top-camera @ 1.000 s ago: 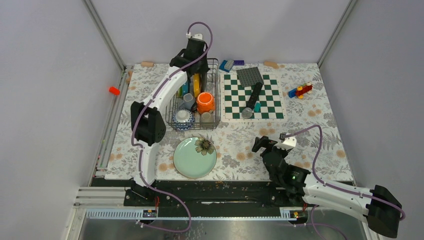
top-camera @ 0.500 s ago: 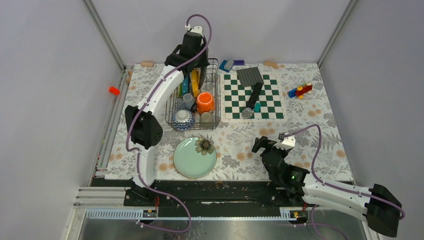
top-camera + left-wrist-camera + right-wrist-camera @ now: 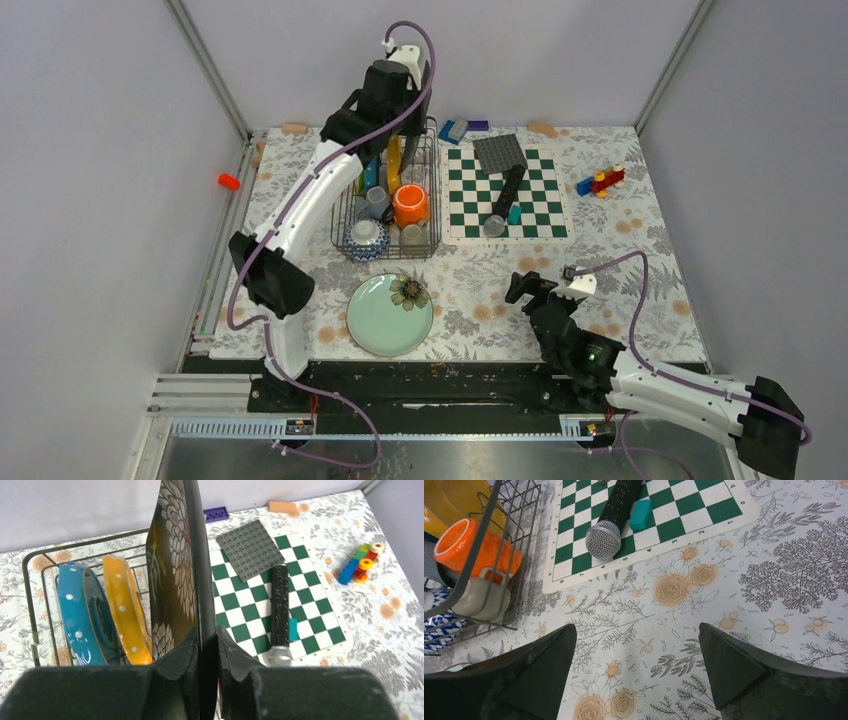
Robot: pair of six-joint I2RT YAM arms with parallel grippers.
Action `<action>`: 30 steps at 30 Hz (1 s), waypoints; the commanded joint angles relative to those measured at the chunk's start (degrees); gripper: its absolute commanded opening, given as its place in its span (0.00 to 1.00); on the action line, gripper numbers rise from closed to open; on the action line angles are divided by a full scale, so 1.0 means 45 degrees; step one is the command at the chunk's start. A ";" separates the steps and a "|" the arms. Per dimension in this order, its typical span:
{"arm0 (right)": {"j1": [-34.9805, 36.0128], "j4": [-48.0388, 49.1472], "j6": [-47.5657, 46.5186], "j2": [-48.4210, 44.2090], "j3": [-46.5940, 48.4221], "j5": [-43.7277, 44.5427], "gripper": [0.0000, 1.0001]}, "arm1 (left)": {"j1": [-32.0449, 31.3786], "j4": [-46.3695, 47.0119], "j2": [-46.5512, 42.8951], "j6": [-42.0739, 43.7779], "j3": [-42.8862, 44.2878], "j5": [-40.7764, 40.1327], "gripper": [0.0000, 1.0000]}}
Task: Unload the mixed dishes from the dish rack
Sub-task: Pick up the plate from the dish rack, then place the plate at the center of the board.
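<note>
- Now my left gripper [image 3: 206, 631] pinches the rim of the dark patterned plate [image 3: 175, 555], which stands upright at the far end of the dish rack [image 3: 30, 560], just beside the yellow plate [image 3: 125, 610].
- My right gripper [image 3: 635, 629] stands wide over the table [image 3: 774, 580], near the rack's corner.

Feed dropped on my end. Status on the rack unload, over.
Left gripper shut on dark patterned plate, upright at dish rack. Right gripper open, empty, over table. Alongside: blue plate, yellow plate.
</note>
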 commanded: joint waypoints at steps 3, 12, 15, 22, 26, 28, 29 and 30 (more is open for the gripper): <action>0.0077 -0.0392 0.0136 -0.0693 0.0392 0.0519 1.00 | -0.1178 0.1576 -0.2581 0.1037 -0.0188 -0.1476 0.00; 0.0075 -0.0837 0.0299 -0.1759 0.0181 0.0396 1.00 | -0.3738 0.1198 -0.4746 0.1608 -0.2493 -0.4113 0.00; 0.0077 -0.0837 0.0358 -0.2083 0.0073 0.0284 1.00 | -0.4642 0.1227 -0.5777 0.1328 -0.4008 -0.5163 0.00; 0.0077 -0.0899 0.0656 -0.2409 -0.0033 -0.0114 1.00 | -0.7012 0.2003 -0.8777 0.0548 -0.8345 -0.7007 0.00; 0.0077 -0.0781 0.0876 -0.2482 -0.0129 -0.0282 1.00 | -0.8504 0.1160 -0.9375 -0.0326 -0.9150 -0.8737 0.00; 0.0086 -0.0764 0.0881 -0.2441 -0.0102 -0.0325 1.00 | -0.9158 0.0528 -0.9564 -0.0982 -0.9347 -0.9381 0.00; 0.0078 -0.0807 0.0894 -0.2438 -0.0086 -0.0369 1.00 | -0.9476 0.0324 -0.9691 -0.1225 -0.9454 -0.9563 0.00; 0.0077 -0.0810 0.0898 -0.2420 -0.0082 -0.0382 1.00 | -0.9774 0.0127 -0.9834 -0.1507 -0.9590 -0.9761 0.00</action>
